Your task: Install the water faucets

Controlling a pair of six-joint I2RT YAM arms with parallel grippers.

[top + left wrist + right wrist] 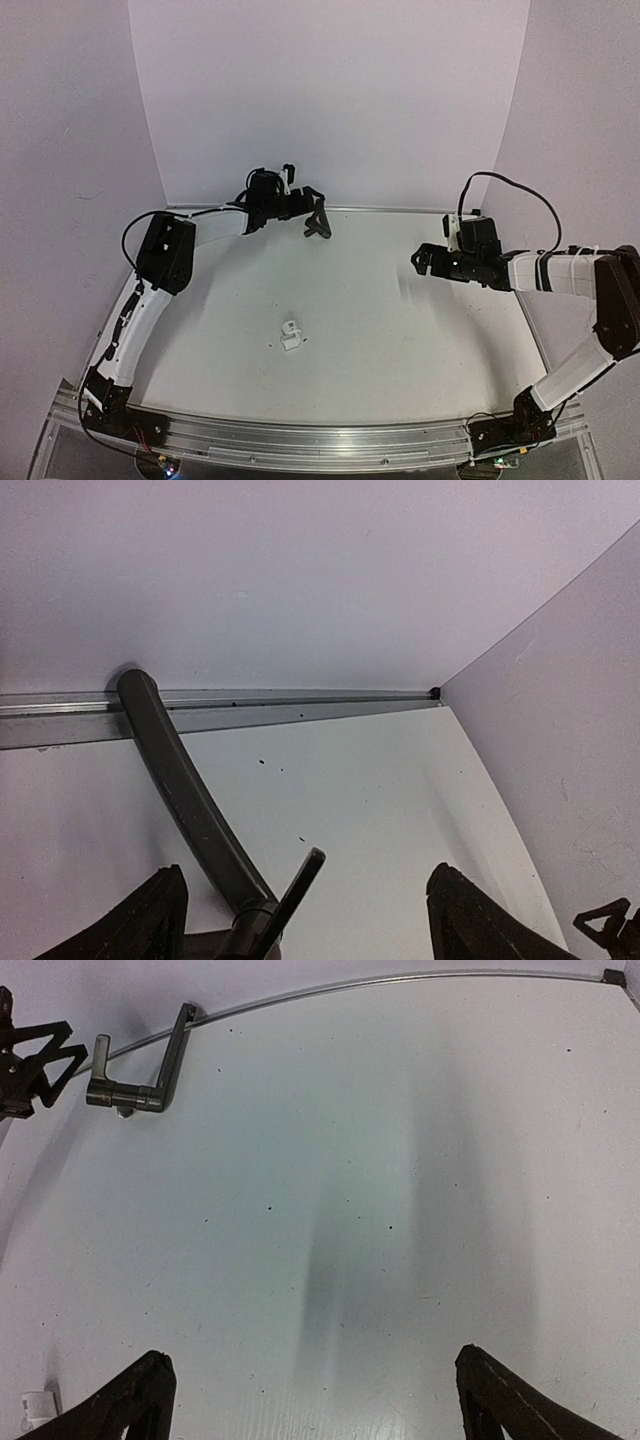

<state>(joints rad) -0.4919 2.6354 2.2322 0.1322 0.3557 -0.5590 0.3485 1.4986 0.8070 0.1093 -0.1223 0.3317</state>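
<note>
White table (400, 330), metal rail (300, 440) along edges; pale lilac walls (330, 90) on three sides, soft light

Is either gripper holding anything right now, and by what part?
Nothing is held. The left gripper is open, the spout lying loose at its fingertips; the right gripper is open too.

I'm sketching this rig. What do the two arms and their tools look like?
The left arm and right arm have white links, black joints and looping black cables. The left tool and right tool are black, with wedge-shaped fingers.
</note>
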